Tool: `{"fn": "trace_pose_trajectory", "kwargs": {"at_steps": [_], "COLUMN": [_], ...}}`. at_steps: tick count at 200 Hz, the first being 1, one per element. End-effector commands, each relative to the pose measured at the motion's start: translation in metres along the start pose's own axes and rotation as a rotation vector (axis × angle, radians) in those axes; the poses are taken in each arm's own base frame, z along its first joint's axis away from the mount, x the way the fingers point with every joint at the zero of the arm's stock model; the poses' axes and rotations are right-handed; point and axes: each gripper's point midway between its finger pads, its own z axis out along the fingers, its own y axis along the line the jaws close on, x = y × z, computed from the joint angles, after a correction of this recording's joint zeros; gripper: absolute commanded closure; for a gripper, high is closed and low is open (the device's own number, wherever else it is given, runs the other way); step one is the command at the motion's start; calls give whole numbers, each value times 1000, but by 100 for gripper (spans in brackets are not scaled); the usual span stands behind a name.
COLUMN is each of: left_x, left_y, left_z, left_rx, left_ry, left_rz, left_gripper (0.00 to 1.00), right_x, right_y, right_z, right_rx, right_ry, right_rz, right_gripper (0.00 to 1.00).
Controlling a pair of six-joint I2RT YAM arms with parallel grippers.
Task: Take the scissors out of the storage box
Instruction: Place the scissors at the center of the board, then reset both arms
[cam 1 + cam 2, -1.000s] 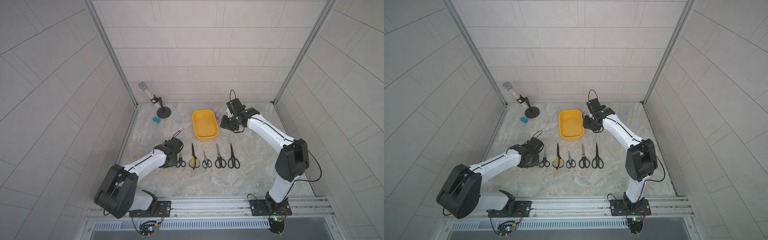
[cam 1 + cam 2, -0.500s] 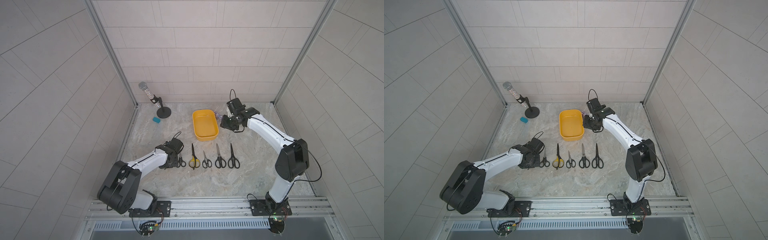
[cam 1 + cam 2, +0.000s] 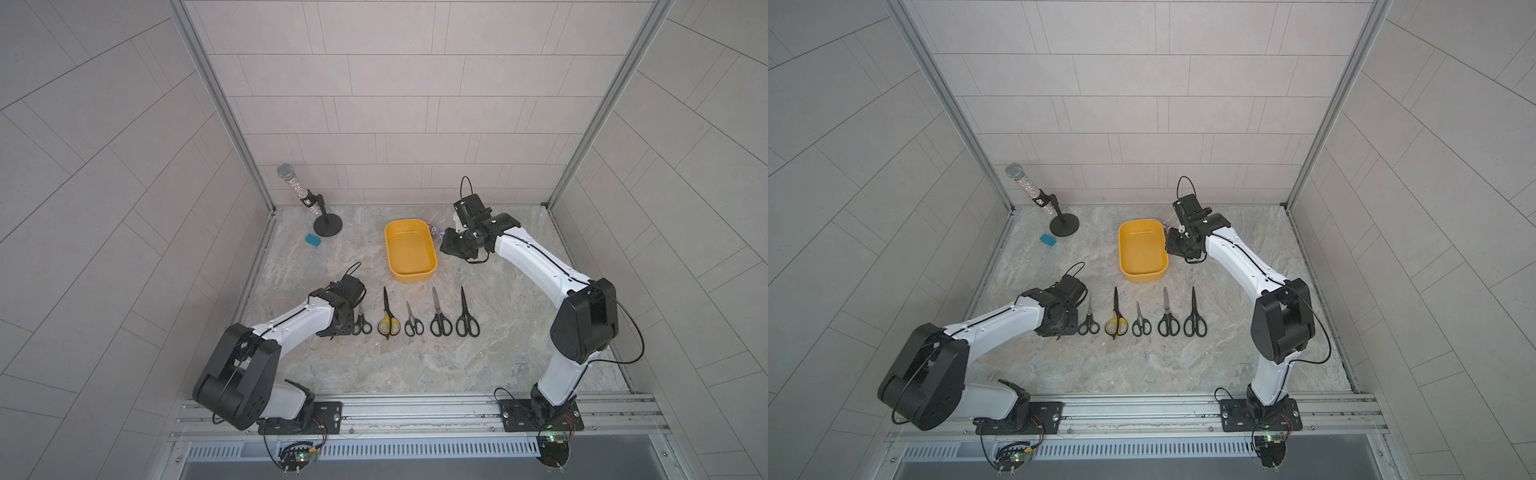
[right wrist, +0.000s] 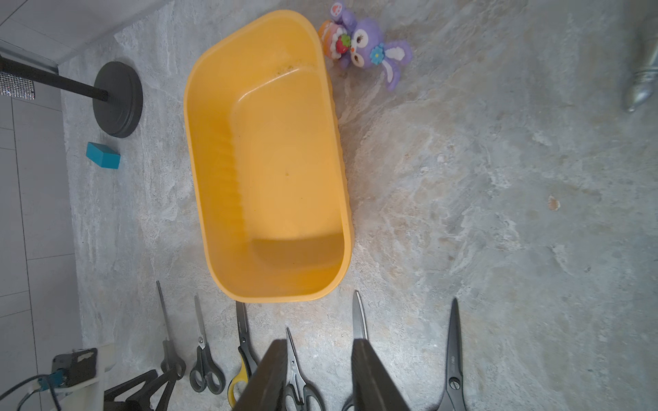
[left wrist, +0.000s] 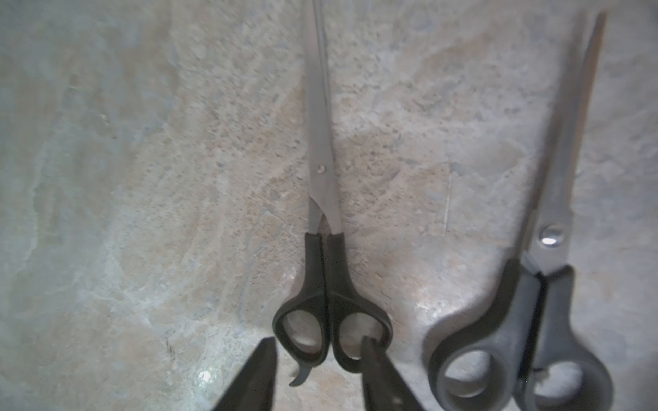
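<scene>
- My left pincer (image 5: 318, 341) sits low over the stone table (image 5: 142, 213), jaws standing wide apart and clamped on nothing.
- Under its fingers (image 5: 256, 377) lie the black loop handles of the slim scissors (image 5: 325, 270), flat on the table, silver blades closed and pointing away from my wrist (one finger overlaps a loop; whether it touches, I cannot tell).
- Just beside it lies a shorter pair (image 5: 523, 313) with dark handles, blurred.
- In both top views my left wrist covers the slim scissors, so five pairs show in a row: the shorter pair, the yellow-handled scissors (image 3: 388, 322), a small pair (image 3: 411, 318), a silver-bladed pair (image 3: 436, 311) and a black-bladed pair (image 3: 463, 307).
- All six pairs lie side by side on the table, outside the storage box (image 3: 413, 276), handles toward my bases, tips toward the box.
- The box, mustard yellow, stands mid-table just past the tips; the yellow-handled pair's tip comes closest to its near wall.
- My right pincer (image 4: 320, 343) hangs above the table just beside the box's right long side, well apart from the row, jaws parted with a narrower gap and nothing between them.
- A purple rabbit toy (image 4: 363, 46) sits at the box's far right corner; a microphone on a stand (image 3: 296, 188) and a teal block (image 3: 312, 240) stand by the table's far left corner.
</scene>
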Motion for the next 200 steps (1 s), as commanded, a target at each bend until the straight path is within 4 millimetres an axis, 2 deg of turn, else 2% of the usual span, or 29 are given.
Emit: {"fn": "trace_pose_trajectory", "kwargs": {"at_steps": [1, 18, 25, 29, 57, 72, 102, 119, 129, 141, 161, 182, 200], "left_x": [-30, -48, -56, -61, -100, -127, -183, -208, -217, -225, -232, -223, -219], "left_y": [2, 1, -1, -2, -8, -9, 2, 23, 42, 62, 88, 94, 88], "left_z": [-29, -46, -53, -57, -78, -85, -88, -78, -70, -58, -39, -21, -13], "left_rx": [9, 17, 22, 26, 59, 64, 4, -39, -95, -151, -201, -162, -136], "left_ry": [-89, -128, -144, -156, -235, -271, -346, -383, -394, -416, -470, -462, -568], "left_rz": [-23, -19, -17, -17, -19, -19, -8, -39, -60, -71, -116, -140, -75], "left_gripper": [0, 0, 0, 0, 0, 0, 0, 0, 0, 0, 0, 0, 0], "right_x": [-6, -12, -15, -17, -40, -57, -97, -109, -114, -113, -100, -72, -47], "right_y": [2, 2, 1, 0, -13, -31, -114, -167, -191, -217, -246, -281, -300], "right_z": [-8, -14, -17, -19, -36, -45, -79, -99, -107, -111, -99, -81, -67], "right_rx": [15, 28, 36, 43, 99, 132, 307, 436, 502, 609, 661, 714, 737], "right_ry": [-24, -48, -58, -67, -158, -207, -376, -489, -552, -638, -714, -690, -675], "right_rz": [-20, -41, -49, -55, -82, -56, 66, 109, 76, 18, -50, -13, -6], "right_gripper": [59, 52, 7, 0, 0, 0, 0, 0, 0, 0, 0, 0, 0]}}
